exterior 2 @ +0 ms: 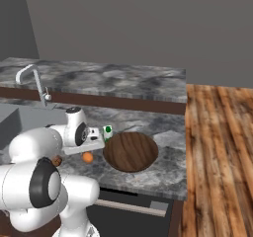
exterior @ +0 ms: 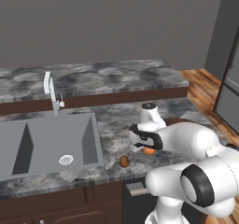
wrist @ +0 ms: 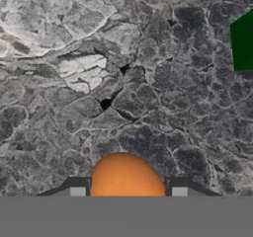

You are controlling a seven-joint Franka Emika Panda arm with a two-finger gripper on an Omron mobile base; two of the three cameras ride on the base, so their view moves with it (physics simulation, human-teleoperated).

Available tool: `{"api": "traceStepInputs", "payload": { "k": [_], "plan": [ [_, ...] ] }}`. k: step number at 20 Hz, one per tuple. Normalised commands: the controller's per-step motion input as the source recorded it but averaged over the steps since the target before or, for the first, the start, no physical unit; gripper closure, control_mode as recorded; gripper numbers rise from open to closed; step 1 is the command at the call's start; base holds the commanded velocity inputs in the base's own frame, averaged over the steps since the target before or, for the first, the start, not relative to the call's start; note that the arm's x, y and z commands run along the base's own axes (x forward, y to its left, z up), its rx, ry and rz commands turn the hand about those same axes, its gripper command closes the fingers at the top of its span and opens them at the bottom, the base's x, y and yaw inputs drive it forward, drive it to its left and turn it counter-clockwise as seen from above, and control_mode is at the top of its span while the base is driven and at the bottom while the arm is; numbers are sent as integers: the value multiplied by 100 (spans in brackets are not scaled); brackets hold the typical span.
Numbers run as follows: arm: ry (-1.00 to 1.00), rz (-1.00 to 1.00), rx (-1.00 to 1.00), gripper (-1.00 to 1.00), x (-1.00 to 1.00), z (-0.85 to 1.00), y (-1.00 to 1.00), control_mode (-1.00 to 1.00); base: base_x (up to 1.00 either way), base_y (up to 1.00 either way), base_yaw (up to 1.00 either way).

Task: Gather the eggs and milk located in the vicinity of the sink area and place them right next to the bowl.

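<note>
Bright orange egg [wrist: 126, 174] sits between the two dark fingertips of the gripper [wrist: 127, 191], low over the grey marbled counter [wrist: 148, 98]; long axis can't be told, and whether the jaws clamp it or just flank it can't be told. Darker brown egg [exterior: 124, 161] lies on the counter near the front edge, just right of the grey recessed sink [exterior: 46, 146]. Small white-and-green milk carton [exterior 2: 107, 132] stands upright just beside the round dark-brown wooden bowl [exterior 2: 131, 152].
</note>
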Motion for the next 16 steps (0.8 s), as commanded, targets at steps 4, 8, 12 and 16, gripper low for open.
{"api": "traceStepInputs", "payload": {
  "k": [4,8,12,16],
  "plan": [
    [-2,-10,-11,100,3,0,0,-100,0,0,0],
    [-6,-11,-5,100,0,0,0,-100,0,0,0],
    [-8,-10,0,100,0,1,-2,-100,0,0,0],
    [-8,-10,-3,100,0,3,-3,-100,0,0,0]
  ]
}}
